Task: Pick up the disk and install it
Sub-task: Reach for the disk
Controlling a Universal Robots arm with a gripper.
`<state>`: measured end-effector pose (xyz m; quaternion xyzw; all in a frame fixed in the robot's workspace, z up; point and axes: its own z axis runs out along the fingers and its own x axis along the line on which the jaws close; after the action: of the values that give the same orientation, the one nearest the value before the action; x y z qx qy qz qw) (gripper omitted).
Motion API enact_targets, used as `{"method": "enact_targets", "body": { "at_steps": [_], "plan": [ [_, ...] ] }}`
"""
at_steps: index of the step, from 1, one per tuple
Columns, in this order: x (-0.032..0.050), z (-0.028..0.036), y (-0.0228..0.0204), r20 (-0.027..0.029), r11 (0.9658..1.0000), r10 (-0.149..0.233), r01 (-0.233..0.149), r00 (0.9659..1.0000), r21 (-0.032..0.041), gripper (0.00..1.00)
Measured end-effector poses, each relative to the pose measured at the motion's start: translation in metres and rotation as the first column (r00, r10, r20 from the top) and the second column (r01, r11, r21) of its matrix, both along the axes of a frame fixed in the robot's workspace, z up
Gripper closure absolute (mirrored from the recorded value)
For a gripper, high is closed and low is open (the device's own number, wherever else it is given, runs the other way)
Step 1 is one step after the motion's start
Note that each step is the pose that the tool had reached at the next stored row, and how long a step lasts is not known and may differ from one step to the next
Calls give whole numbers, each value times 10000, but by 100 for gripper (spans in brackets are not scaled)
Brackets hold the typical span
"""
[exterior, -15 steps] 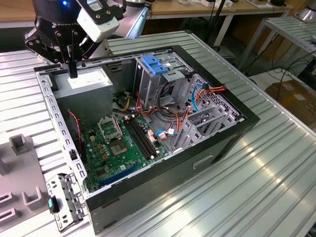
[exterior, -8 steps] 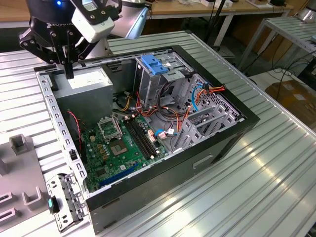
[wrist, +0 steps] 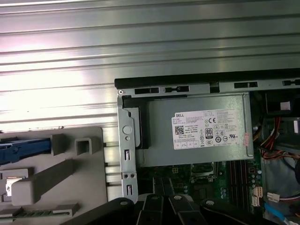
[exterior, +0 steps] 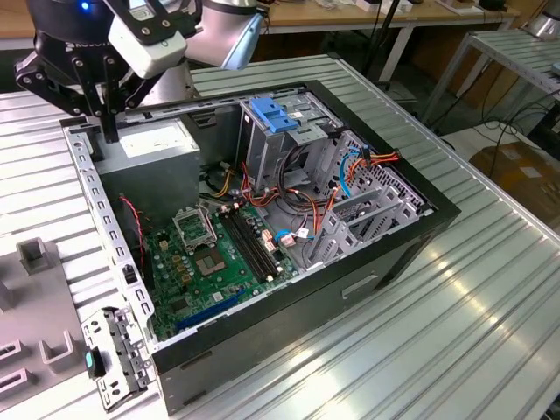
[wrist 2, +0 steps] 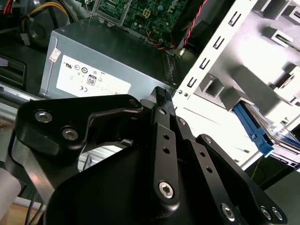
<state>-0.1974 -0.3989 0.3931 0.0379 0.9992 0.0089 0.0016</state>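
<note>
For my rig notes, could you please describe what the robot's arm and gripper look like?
The gripper is matte black, built from flat jointed links fastened with silver bolts. At the wrist are a white angular housing and a small blue light. The arm is a silver-grey tube.
</note>
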Motion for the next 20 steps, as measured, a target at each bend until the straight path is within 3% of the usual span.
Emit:
{"method": "enact_targets", "body": {
  "at_steps": [9, 20],
  "plan": [
    [-98, 0, 0, -3, 10000, -1, 1, 10000, 1, 89],
    [-288, -1, 1, -10, 10000, 0, 0, 10000, 0, 89]
  ]
}}
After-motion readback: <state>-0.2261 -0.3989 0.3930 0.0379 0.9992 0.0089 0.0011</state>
